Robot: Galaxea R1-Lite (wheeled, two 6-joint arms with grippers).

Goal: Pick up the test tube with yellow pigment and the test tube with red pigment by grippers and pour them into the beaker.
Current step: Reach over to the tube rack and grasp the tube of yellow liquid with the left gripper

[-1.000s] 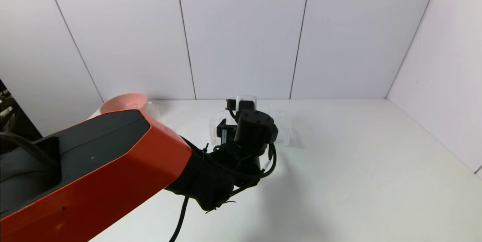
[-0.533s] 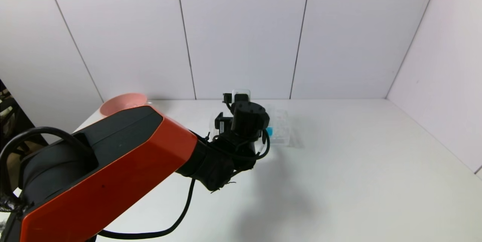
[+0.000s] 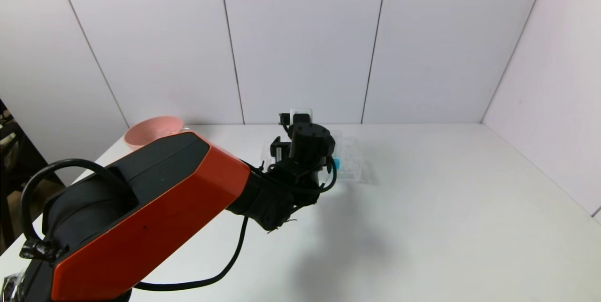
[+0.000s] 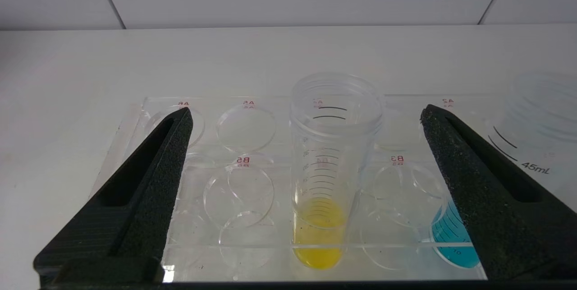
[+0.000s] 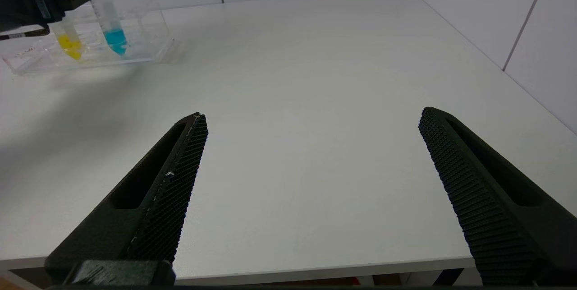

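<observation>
Straddling the test tube with yellow pigment (image 4: 332, 168), the left gripper (image 4: 306, 116) gapes wide, touching nothing (right gripper (image 5: 311, 121) equally spread).

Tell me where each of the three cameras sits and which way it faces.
Head: high on the torso, facing forward and down; left arm reaches the tube rack.
Left wrist: behind the open left gripper, facing the yellow tube in the rack.
Right wrist: behind the open right gripper, over the table.
Shared: rack, blue tube.
</observation>
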